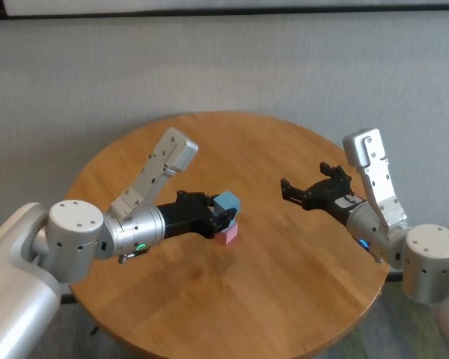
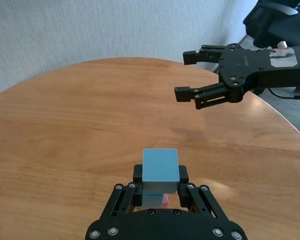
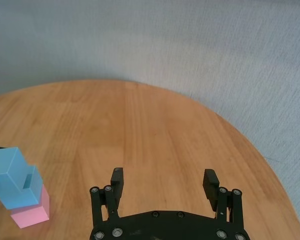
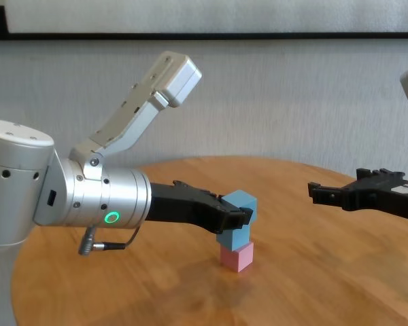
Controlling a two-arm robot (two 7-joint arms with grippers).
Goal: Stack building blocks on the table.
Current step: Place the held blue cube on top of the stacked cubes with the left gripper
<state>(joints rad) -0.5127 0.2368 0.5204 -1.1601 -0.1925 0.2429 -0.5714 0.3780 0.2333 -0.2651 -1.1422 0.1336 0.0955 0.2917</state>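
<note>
A light blue block (image 2: 160,167) is clamped between the closed jaws of the left gripper (image 2: 160,186) near the tabletop's (image 1: 284,284) centre, atop a stack of a second blue block (image 4: 231,238) resting on a pink block (image 4: 236,257). The right gripper (image 1: 308,188) is held at about 3 o'clock from the stack, well apart, jaws spread wide and empty. Bare wood is seen all around, the far edge at 12 o'clock. The middle block is only partly hidden by the jaws.

Head looks down, chest level, wrists close; all share the block stack (image 1: 227,217).
</note>
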